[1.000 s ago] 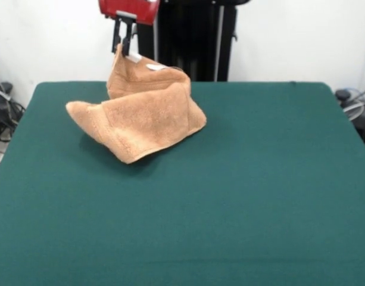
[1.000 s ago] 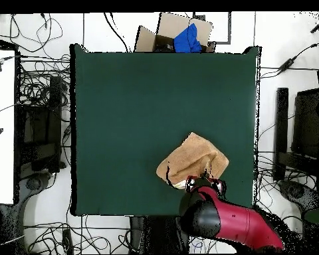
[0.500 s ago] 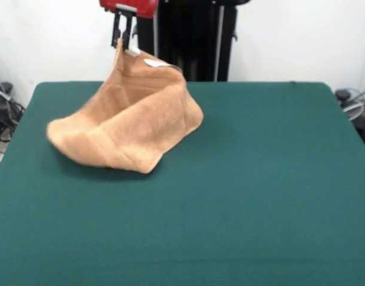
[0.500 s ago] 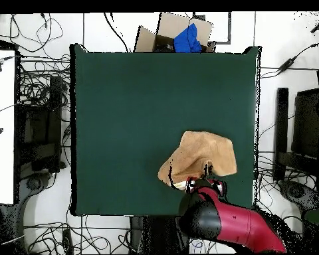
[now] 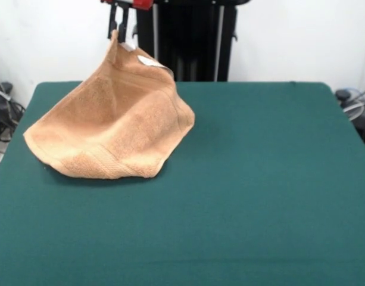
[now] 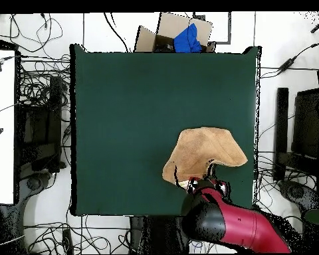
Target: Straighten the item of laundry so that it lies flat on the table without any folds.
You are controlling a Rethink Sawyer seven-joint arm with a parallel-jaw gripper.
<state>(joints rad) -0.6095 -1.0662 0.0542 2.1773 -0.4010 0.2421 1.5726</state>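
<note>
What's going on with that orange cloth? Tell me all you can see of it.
The towel is orange-tan terry cloth with a woven band along its lower edge and a small white tag near the top. The gripper pinches one corner and holds it up, so the cloth hangs like a tent, its lower edge resting on the green table.

The hand (image 5: 118, 27) shows at the top edge of the front view, at about 11 o'clock. Its two thin black fingers (image 5: 112, 24) point straight down and are closed, with a corner of the towel (image 5: 111, 128) pinched between them. In the overhead view the red arm (image 6: 232, 227) enters from about 5 o'clock, and its wrist points toward 11 o'clock.
</note>
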